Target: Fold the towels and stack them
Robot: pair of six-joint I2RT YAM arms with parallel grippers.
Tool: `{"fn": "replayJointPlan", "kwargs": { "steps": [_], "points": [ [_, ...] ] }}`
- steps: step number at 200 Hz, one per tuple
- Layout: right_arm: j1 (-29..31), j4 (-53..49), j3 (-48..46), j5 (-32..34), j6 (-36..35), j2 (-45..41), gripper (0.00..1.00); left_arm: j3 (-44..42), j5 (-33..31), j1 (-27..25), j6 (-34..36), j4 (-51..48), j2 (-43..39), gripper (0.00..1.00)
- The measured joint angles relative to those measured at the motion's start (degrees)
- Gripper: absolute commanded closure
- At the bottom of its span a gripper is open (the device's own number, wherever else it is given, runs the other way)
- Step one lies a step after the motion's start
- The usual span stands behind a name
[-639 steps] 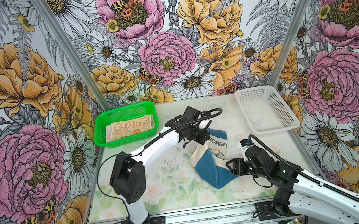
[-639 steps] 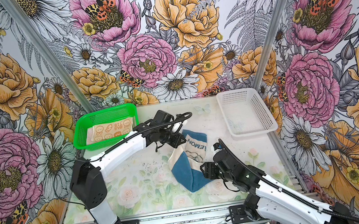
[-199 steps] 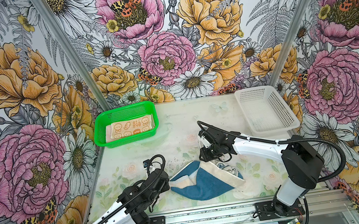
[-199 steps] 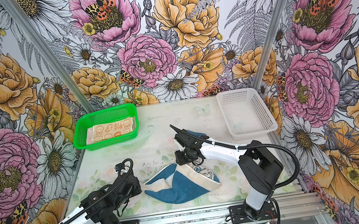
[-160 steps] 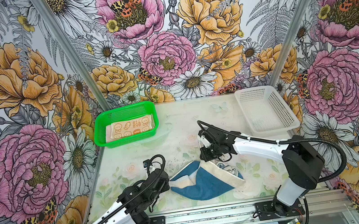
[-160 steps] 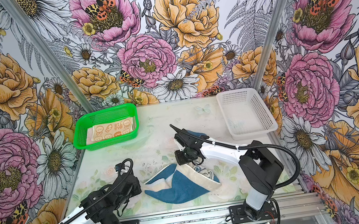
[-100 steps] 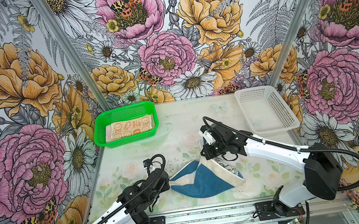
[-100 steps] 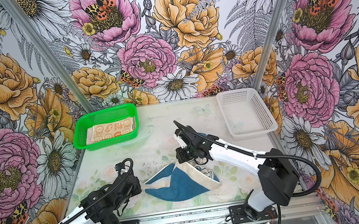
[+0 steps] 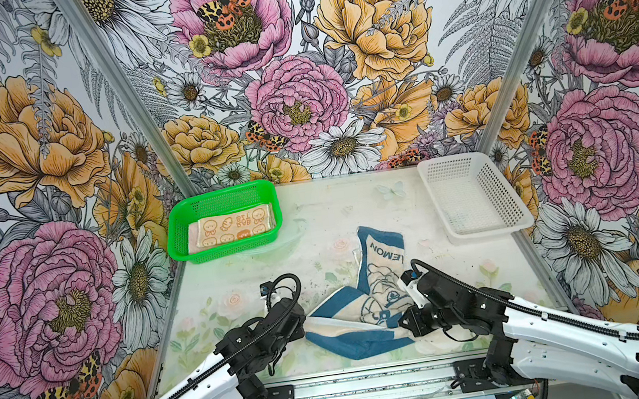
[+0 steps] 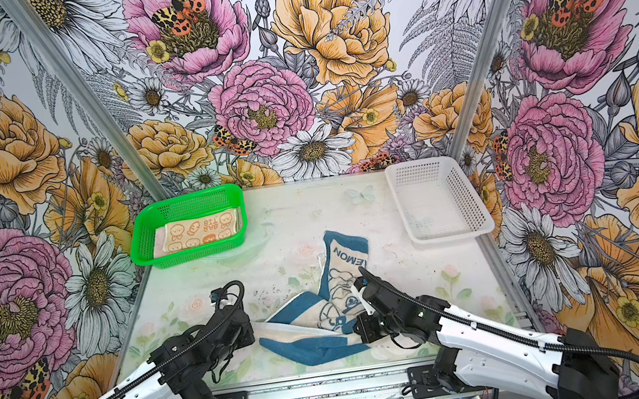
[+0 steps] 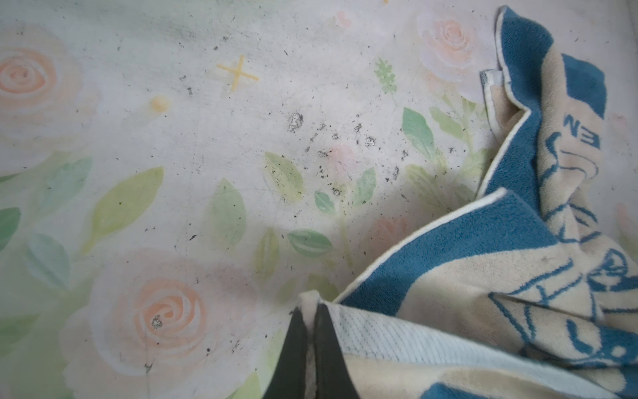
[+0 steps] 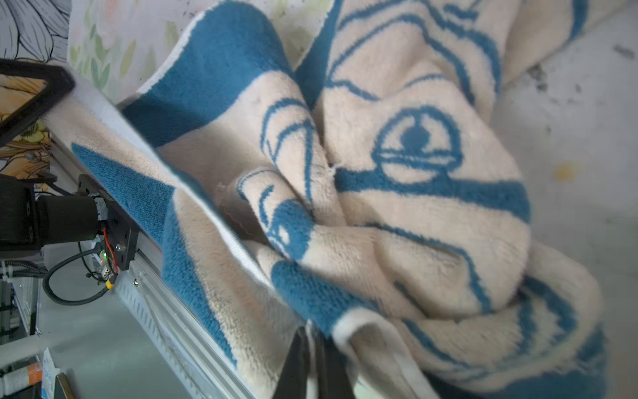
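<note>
The left tool [image 11: 310,312] is clenched on one corner of the blue towel [image 9: 371,319], and the right tool [image 12: 312,340] pinches another corner, its fingers nearly together with cloth between them. The towel is crumpled between the two at the front of the desk [image 9: 312,218], with its far end lying flat toward the middle. Two towels show, this one and a folded orange towel [image 9: 229,231] lying in the green basket [image 9: 221,200] at the left rear; a white basket [image 9: 456,168] at the right rear makes two baskets.
</note>
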Motion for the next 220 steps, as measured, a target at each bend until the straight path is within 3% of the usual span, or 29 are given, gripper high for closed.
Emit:
{"fn": "replayJointPlan", "kwargs": {
  "steps": [14,38,174,220],
  "points": [
    [0.0,-0.1,-0.3,0.7,0.9,-0.7,0.64,0.0,-0.2,0.0,0.0,0.3,1.9,1.0],
    [0.0,0.0,0.0,1.3,1.5,0.6,0.58,0.1,-0.7,-0.4,0.0,0.7,3.0,1.0],
    [0.0,0.1,5.1,1.9,-0.7,5.6,0.66,0.7,-1.0,-0.7,0.0,1.2,1.8,1.0],
    [0.5,-0.3,4.9,1.7,-0.1,3.7,0.58,0.7,-1.0,-0.7,0.0,1.2,1.2,1.0]
  ]
}}
